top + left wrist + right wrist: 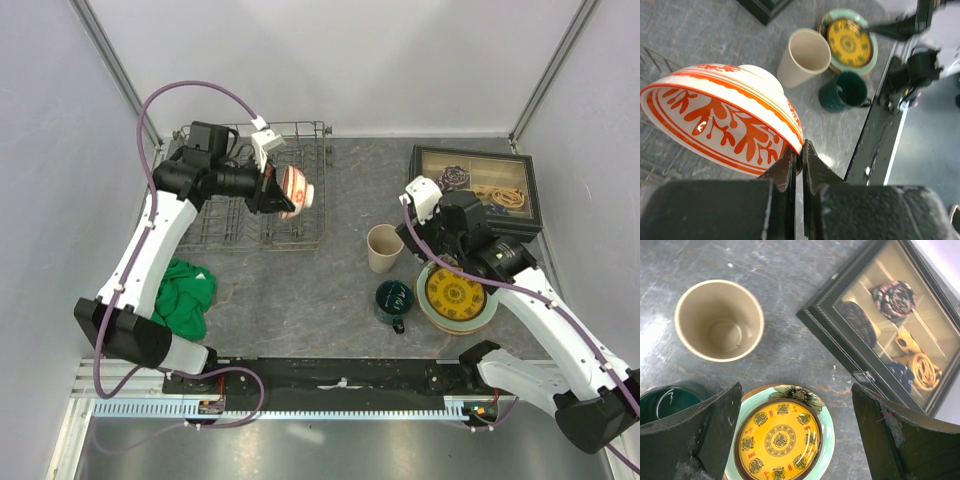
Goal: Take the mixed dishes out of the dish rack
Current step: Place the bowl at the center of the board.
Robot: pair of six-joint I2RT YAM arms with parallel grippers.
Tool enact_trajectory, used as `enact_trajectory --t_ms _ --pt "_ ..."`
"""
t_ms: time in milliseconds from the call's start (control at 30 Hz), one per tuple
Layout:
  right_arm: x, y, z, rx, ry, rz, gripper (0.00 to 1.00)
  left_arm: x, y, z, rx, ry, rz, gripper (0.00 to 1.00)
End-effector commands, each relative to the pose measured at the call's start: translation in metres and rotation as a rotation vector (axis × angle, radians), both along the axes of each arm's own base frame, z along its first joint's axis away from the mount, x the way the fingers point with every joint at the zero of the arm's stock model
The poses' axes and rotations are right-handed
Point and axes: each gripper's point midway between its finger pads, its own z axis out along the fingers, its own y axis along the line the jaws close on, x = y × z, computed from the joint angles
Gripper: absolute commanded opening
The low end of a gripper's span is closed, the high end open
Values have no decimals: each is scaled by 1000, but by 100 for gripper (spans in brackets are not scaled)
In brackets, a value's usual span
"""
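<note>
Fig.: L gripper (800, 152) pinched the rim of the red-and-white bowl (725, 120), tilted above the right end of the wire rack (215, 235). R gripper (795, 390), fingers spread wide, hovered over the yellow dish (777, 437) (stacked on a green plate (826, 440)), w/ cup (720, 320) and mug (662, 402) nearby on the table (300, 290)

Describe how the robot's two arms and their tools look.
The left arm and right arm match: white links, black joints and bases, a thin purple cable looping along each, a white bracket at each wrist. The left tool and right tool each have two matte-black fingers.
</note>
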Motion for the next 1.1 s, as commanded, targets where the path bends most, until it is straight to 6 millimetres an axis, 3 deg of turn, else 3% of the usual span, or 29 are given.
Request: enact_trajectory --t_ms 0,333,800,1067 --pt "12 -13 37 78 -102 -109 98 -33 -5 -3 108 -103 -67 2" --pt "18 -35 39 114 -118 -204 98 -86 -29 -61 318 -72 -174 2" --pt "20 -35 17 89 -58 -196 98 -107 -28 -111 567 -170 -272 2" --pt "21 -37 7 72 -29 -201 98 -116 -39 -138 683 -261 -354 1"
